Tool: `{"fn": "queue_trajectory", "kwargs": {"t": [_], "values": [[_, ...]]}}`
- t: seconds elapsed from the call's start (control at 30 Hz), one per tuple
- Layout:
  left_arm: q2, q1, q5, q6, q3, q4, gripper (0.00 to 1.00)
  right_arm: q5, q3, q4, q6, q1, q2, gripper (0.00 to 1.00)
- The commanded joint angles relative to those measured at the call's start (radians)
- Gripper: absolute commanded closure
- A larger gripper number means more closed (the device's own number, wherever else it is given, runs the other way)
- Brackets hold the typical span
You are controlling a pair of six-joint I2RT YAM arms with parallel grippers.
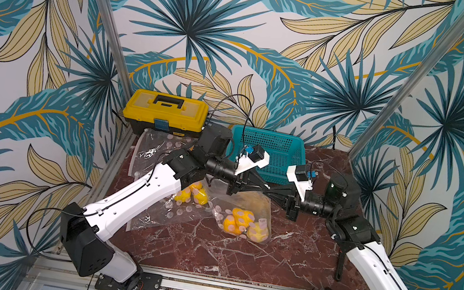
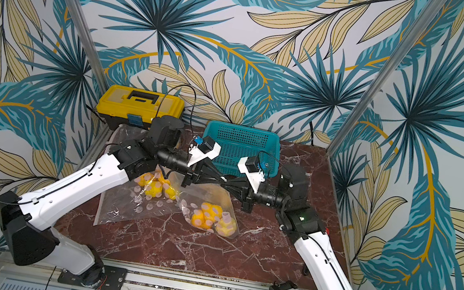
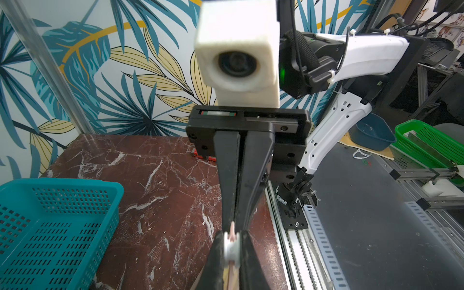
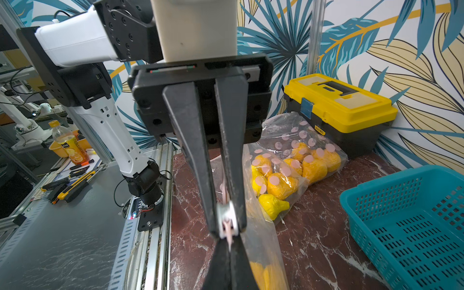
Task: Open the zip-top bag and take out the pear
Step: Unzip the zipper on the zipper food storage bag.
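Observation:
A clear zip-top bag [image 1: 249, 203] with pink dots hangs by its top edge over the middle of the marble table [image 1: 236, 259]. Several yellow pears [image 1: 244, 225] lie in its bottom, and it shows the same way as the bag [image 2: 208, 199] in both top views. My left gripper [image 1: 264, 186] [image 3: 232, 253] is shut on the white zip slider [image 3: 231, 247]. My right gripper [image 1: 273, 192] [image 4: 229, 247] meets it tip to tip, shut on the bag's pink zip strip [image 4: 229, 237]. The slider [image 4: 226, 213] sits right against the right gripper's tips.
A teal basket [image 1: 275, 150] stands just behind the grippers. A yellow toolbox [image 1: 165, 111] sits at the back left. A second dotted bag [image 1: 161, 207] with yellow pears [image 1: 194, 195] lies under my left arm. An aluminium rail [image 1: 199, 288] runs along the table's front edge.

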Motion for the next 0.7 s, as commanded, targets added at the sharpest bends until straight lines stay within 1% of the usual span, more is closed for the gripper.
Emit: {"fn": "queue_trajectory", "kwargs": {"t": [0.0,0.2,0.3,0.37,0.5,0.6,0.67], "values": [[-0.05,0.056,-0.026,0.013,-0.048,-0.015,0.98,0.051,-0.007,0.006,-0.021,-0.003,-0.055,1.0],[-0.1,0.127,-0.04,0.032,-0.13,-0.046,0.98,0.144,-0.025,0.006,-0.027,-0.003,-0.111,1.0],[-0.135,0.167,-0.078,0.057,-0.176,-0.097,0.98,0.245,-0.029,-0.036,-0.033,-0.004,-0.145,1.0],[-0.174,0.207,-0.099,0.067,-0.22,-0.121,0.98,0.312,-0.03,-0.05,-0.039,-0.003,-0.172,1.0],[-0.278,0.315,-0.127,0.068,-0.329,-0.143,0.98,0.441,-0.048,-0.058,-0.047,-0.003,-0.222,1.0],[-0.342,0.381,-0.148,0.073,-0.392,-0.155,0.98,0.498,-0.061,-0.062,-0.054,-0.005,-0.254,1.0],[-0.364,0.404,-0.162,0.076,-0.409,-0.169,0.98,0.523,-0.067,-0.064,-0.054,-0.005,-0.27,1.0]]}}
